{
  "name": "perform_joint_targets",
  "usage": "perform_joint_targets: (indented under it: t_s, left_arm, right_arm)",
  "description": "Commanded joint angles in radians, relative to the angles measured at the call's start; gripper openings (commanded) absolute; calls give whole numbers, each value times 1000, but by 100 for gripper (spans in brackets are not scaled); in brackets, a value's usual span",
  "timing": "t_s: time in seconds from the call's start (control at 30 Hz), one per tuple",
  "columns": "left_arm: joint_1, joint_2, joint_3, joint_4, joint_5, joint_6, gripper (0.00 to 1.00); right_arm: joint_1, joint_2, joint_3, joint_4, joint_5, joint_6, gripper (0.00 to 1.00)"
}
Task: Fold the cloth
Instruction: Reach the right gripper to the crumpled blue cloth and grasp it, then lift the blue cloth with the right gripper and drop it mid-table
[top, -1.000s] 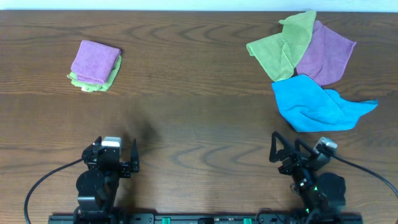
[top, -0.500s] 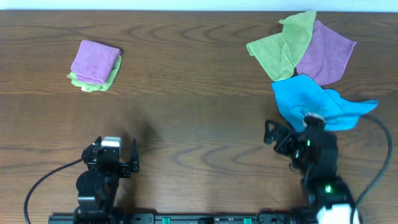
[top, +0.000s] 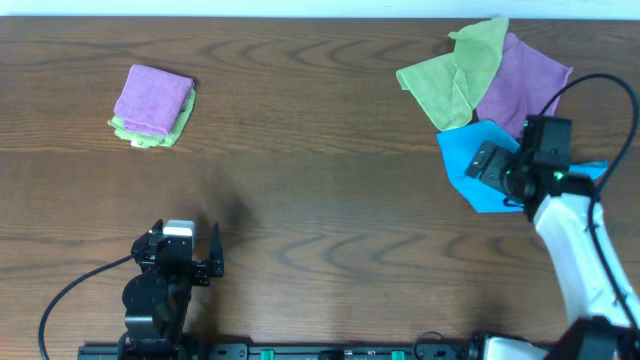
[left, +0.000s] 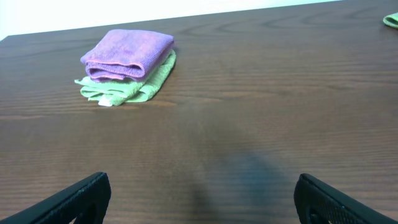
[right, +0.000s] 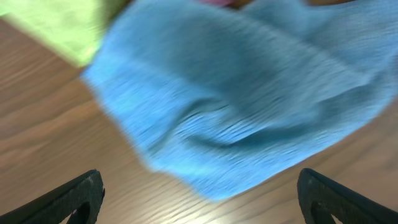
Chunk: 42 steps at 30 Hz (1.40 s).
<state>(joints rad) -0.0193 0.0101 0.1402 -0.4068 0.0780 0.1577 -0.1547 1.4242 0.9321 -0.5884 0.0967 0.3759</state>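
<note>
The sky-blue cloth (top: 462, 158) lies crumpled at the right of the table, partly under my right arm. My right gripper (top: 488, 162) hovers over it, open, with nothing between its fingers. In the right wrist view the cloth (right: 249, 106) fills most of the frame, blurred, and its near edge lies just ahead of the open right gripper (right: 200, 198). My left gripper (top: 186, 243) rests open near the front edge, far from the cloth. In the left wrist view the left gripper (left: 202, 200) holds only bare wood between its fingertips.
A folded purple cloth (top: 152, 92) lies on a folded lime-green one (top: 150, 132) at the back left, also seen in the left wrist view (left: 127, 55). A loose lime-green cloth (top: 450, 75) and a purple cloth (top: 525, 85) lie behind the blue one, touching it.
My right arm has swung from the table's front edge out over the blue cloth, jaws still open. The left arm and the cloths have not moved.
</note>
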Motion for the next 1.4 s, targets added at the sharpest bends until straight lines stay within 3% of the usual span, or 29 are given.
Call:
perform_joint_targets:
  t_s: [0.0, 0.4, 0.43, 0.5, 0.53, 0.6, 0.63, 0.8, 0.97, 1.17, 1.27, 1.37]
  left_arm:
    - [6, -6, -21, -2, -7, -1, 95]
    - [6, -6, -21, -2, -7, -1, 95]
    - [6, -6, -21, -2, -7, -1, 96]
    - [6, -6, -21, -2, -7, -1, 96]
    - [6, -6, -21, -1, -7, -1, 96]
    - [6, -6, -21, -2, -7, -1, 95]
    - [6, -6, -21, -1, -7, -1, 95]
    - [6, -6, -21, -1, -7, -1, 95]
    - [6, -6, -21, -2, -7, -1, 95]
    - [6, -6, -21, -2, -7, -1, 95]
    - [6, -6, -21, -1, -7, -1, 95]
    - [6, -6, -21, -2, -7, -1, 95]
  right_arm:
    - [-61, 70, 18, 10, 87, -37, 99]
    - [-128, 277, 18, 171, 84, -33, 99]
    - [-128, 290, 18, 181, 79, -32, 96]
    - [-128, 313, 18, 200, 68, -33, 69]
    - [-128, 323, 18, 204, 65, -33, 42]
    - [-128, 342, 18, 207, 53, -32, 6]
    - [-128, 348, 18, 208, 31, -33, 1]
    - [-127, 340, 21, 193, -177, -33, 1]
    - [-114, 263, 24, 188, -595, -32, 1]
    - [-48, 115, 24, 241, -940, 31, 1]
    - [35, 9, 26, 349, -1075, 164, 2]
    - [167, -103, 69, 544, -1127, 388, 1]
